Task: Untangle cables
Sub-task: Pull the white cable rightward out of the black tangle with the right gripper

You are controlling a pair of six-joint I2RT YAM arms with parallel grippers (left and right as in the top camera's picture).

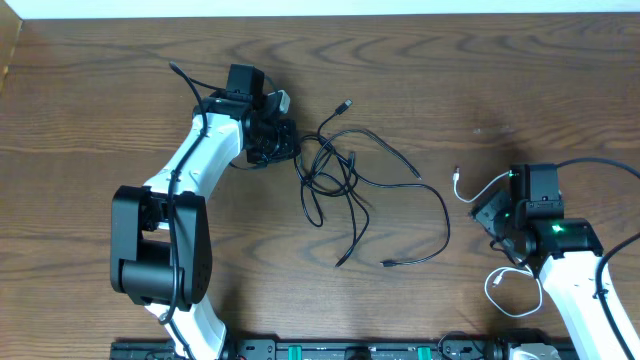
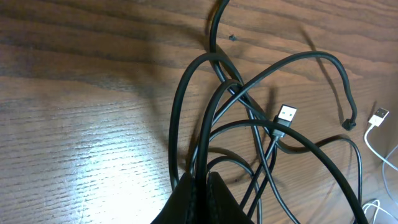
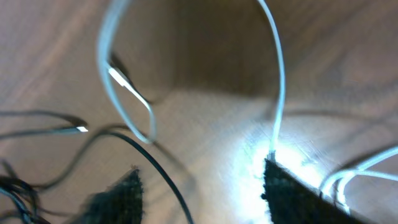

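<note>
A tangle of thin black cables (image 1: 340, 170) lies in the middle of the table. My left gripper (image 1: 283, 140) is at the tangle's left edge, shut on one black cable (image 2: 200, 143) that runs straight into its fingertips (image 2: 201, 180). A USB plug (image 2: 285, 116) rests among the loops. The white cable (image 1: 480, 190) lies at the right and ends in a loop (image 1: 500, 285). My right gripper (image 1: 497, 222) hangs over it, open (image 3: 200, 174). The white cable (image 3: 277, 74) passes by its right finger (image 3: 280, 186). A black strand (image 3: 165, 177) lies on the table beneath the gap.
Wooden table (image 1: 100, 80) all round. A thicker black cable (image 1: 600, 165) runs to the right arm. The white cable's plug (image 2: 378, 116) shows at the right edge of the left wrist view. A black rail (image 1: 350, 350) lines the near edge.
</note>
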